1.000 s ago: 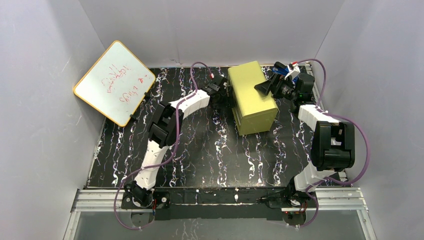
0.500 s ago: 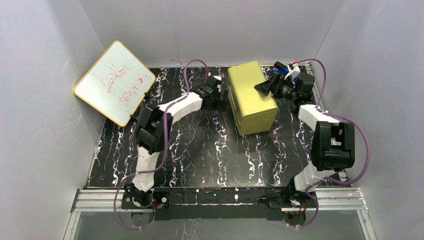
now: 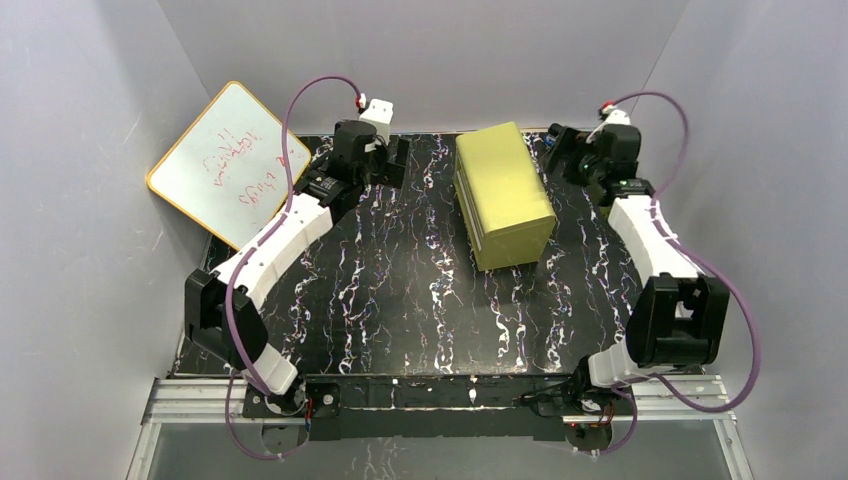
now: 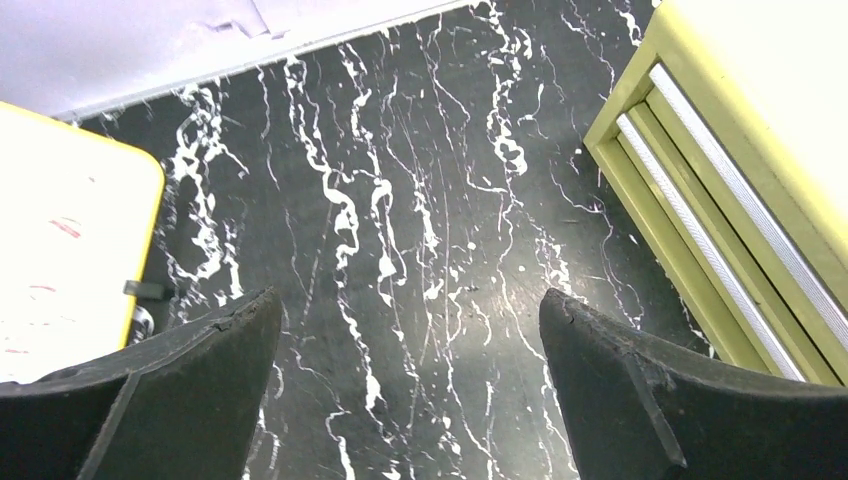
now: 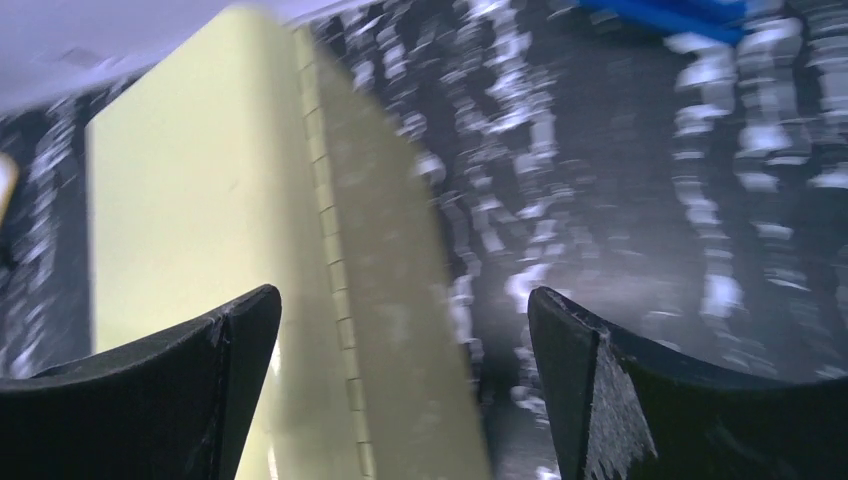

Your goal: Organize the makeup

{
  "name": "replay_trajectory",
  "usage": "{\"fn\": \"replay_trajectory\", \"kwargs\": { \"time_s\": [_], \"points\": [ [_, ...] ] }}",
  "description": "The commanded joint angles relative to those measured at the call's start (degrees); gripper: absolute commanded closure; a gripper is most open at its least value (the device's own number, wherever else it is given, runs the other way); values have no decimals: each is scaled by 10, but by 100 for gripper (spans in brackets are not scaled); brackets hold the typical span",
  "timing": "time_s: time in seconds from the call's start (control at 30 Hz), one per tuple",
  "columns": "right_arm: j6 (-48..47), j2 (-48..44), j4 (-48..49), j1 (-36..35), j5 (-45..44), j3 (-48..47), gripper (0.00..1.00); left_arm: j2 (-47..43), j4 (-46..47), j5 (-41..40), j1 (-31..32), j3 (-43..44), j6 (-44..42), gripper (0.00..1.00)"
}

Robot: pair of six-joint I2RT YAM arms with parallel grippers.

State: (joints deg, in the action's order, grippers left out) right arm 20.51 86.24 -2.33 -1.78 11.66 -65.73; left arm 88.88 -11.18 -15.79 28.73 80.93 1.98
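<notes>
Hanging over the black white-veined surface (image 4: 400, 250), left fingers (image 4: 170, 390) held wide apart and empty, right fingers (image 5: 170, 390) likewise parted, nothing gripped, near the yellow-green drawer box (image 5: 200, 230), where the makeup lies cannot be told.

One yellow-green box (image 4: 760, 110) (right of the left jaws), one whiteboard (image 4: 60, 240) left of them, and two arms: left arm (image 3: 280, 235), right arm (image 3: 645, 225).

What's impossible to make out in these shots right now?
Makeup: in no view; the drawer box may hide it.
Whiteboard writing: too small from the top, cut off by the left wrist view's edge.
Blue object: right wrist, blurred, cut by the top edge.
</notes>
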Motion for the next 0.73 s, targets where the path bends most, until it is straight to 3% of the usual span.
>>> {"fn": "replay_trajectory", "kwargs": {
  "time_s": [0.0, 0.13, 0.7],
  "points": [
    [-70, -62, -154, 13, -267, -103, 0, -15, -10, 4, 1, 51, -69, 2],
    [-70, -101, -182, 13, -326, -133, 0, -32, 10, 45, -7, 59, -79, 1],
    [-96, -147, -185, 13, -277, -154, 0, -19, -1, 101, -53, 85, -73, 2]
  ]
}}
